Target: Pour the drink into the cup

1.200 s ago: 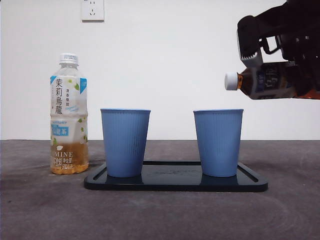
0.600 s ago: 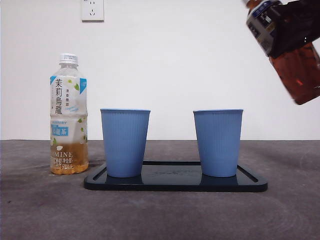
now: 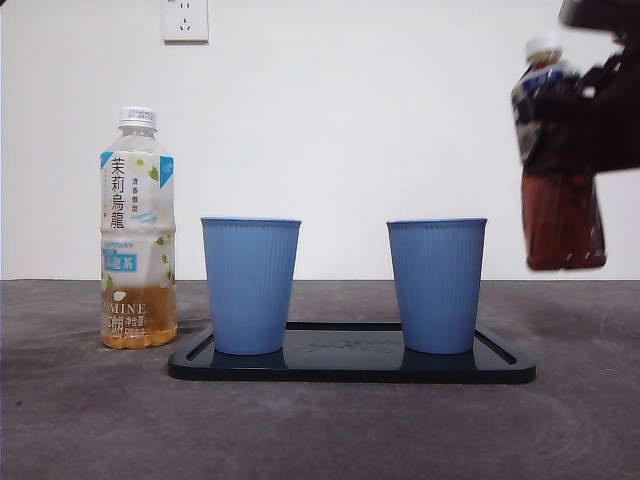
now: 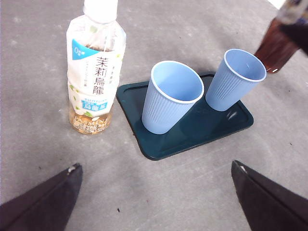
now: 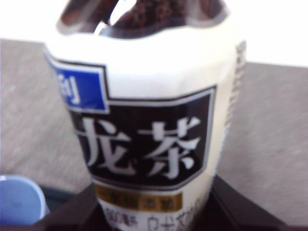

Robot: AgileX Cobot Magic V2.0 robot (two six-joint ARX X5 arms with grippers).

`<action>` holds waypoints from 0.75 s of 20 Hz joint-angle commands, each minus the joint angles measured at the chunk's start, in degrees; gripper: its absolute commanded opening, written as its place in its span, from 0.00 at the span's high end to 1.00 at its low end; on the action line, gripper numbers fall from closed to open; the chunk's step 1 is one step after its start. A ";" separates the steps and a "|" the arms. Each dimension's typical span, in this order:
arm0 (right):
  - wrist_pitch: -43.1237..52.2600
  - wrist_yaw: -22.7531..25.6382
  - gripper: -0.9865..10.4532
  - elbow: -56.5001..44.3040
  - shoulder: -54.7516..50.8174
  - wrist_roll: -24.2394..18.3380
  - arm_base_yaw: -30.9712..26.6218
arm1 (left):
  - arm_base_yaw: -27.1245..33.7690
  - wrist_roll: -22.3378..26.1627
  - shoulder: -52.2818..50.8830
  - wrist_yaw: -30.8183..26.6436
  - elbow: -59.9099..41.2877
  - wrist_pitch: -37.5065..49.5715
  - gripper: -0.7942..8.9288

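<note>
**Front view: dark tea bottle held upright in the air, right of the tray**

Front view shows the grey surface [image 3: 90, 420] running across the whole lower part, largest of all. On it lies the black tray [image 3: 350, 368], carrying two blue cups: the left cup [image 3: 250, 285] and the right cup [image 3: 436, 285], both upright and well apart. Left of the tray, just beside it, stands the pale tea bottle [image 3: 138, 228], capped and upright, with a little amber liquid low inside.

At the right edge, the dark tea bottle [image 3: 560, 200] hangs in the air, roughly upright, its white cap on top and its base clear of the surface. It sits to the right of the right cup, not over the rim. The right gripper [image 3: 610, 120] clasps it around the labelled middle; brown liquid fills the part below the grasp. In the right wrist view the label [image 5: 149, 144] fills the picture, and the black fingers [image 5: 240, 211] press against the bottle on both sides low down, clenched on it.

The left gripper [image 4: 156, 192] hovers back from the pale tea bottle and the tray, its fingers [image 4: 43, 202] spread wide and holding nothing.
</note>
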 commanded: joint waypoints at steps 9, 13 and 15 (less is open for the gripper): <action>14.40 -1.18 0.81 0.87 14.10 0.83 0.09 | -0.15 0.74 0.28 -0.11 1.29 0.55 0.41; 14.38 -1.07 0.78 0.87 14.43 0.63 0.11 | -0.15 0.76 0.28 -0.11 1.29 0.57 0.41; 13.07 -1.03 0.72 0.87 14.40 0.66 0.11 | -0.15 0.76 0.28 -0.11 1.29 0.57 0.41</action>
